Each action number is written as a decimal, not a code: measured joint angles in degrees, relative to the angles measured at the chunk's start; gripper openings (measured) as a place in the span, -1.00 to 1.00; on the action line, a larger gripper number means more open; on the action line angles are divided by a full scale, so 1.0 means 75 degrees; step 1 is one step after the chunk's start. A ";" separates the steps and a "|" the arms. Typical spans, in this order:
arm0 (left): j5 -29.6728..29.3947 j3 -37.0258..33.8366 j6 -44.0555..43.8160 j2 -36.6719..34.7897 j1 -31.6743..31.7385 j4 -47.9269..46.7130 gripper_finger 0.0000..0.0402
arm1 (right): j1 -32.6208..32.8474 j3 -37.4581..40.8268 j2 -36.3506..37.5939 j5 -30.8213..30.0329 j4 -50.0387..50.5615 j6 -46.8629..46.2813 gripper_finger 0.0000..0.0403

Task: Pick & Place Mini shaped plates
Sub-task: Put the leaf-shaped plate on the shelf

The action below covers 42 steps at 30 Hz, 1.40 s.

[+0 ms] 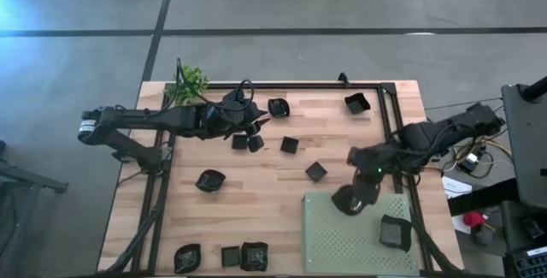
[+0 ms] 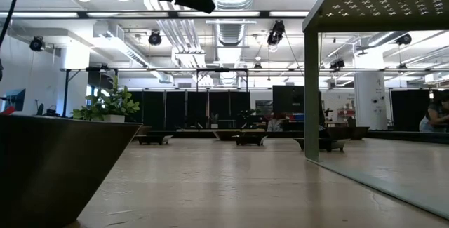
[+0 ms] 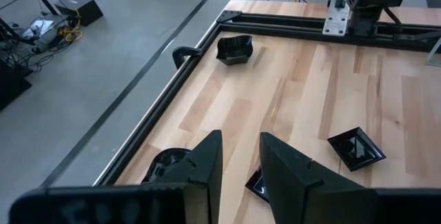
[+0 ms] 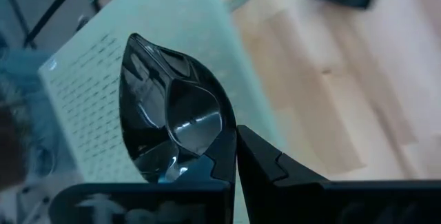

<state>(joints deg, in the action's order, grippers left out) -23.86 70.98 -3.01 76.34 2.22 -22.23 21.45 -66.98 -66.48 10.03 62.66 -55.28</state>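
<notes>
Right wrist view is showing the right gripper point(image 4: 233, 155) with its two fingers pressing together on the rim of a glossy black leaf-shaped plate point(image 4: 172, 114), which is standing tilted above the green rack point(image 4: 89, 79). Seen from above, that gripper point(image 1: 359, 194) is hanging over the far edge of the rack point(image 1: 342, 244), with the held plate point(image 1: 344, 201) showing dark beneath it. One dark plate point(image 1: 395, 232) is already lying on the rack, toward its right side.

The left gripper point(image 1: 255, 124) is reaching over the far left part of the wooden table point(image 1: 256, 192), its fingers point(image 3: 207, 165) standing a narrow gap apart and holding nothing. In its wrist view a rounded plate point(image 3: 165, 163) and a square plate point(image 3: 258, 182) are partly showing beneath the fingertips; whether the fingers are touching either cannot be told. A flat square plate point(image 3: 355, 148) is lying nearby, and a deeper wavy plate point(image 3: 234, 49) is sitting farther off beside the black frame rail point(image 3: 172, 93).

From overhead, other plates are lying scattered: a pair point(image 1: 248, 142) just beside the left gripper, one point(image 1: 278, 107) farther back, one point(image 1: 290, 145) and another point(image 1: 317, 172) toward the middle, one point(image 1: 357, 103) at the far right, a rounded one point(image 1: 210, 180) on the left, and three point(image 1: 222, 257) along the near edge. A small leafy plant point(image 1: 188, 81) is standing at the far left corner.
</notes>
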 joint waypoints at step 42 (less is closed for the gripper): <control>0.0004 -0.0002 0.0405 -0.0006 0.0003 -0.0094 -0.54 | 0.1104 0.0046 -0.1384 0.1097 -0.0388 0.0378 -0.96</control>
<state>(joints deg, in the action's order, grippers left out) -23.83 70.96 0.03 76.29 2.24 -22.94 29.74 -66.63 -76.86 18.25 59.75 -52.45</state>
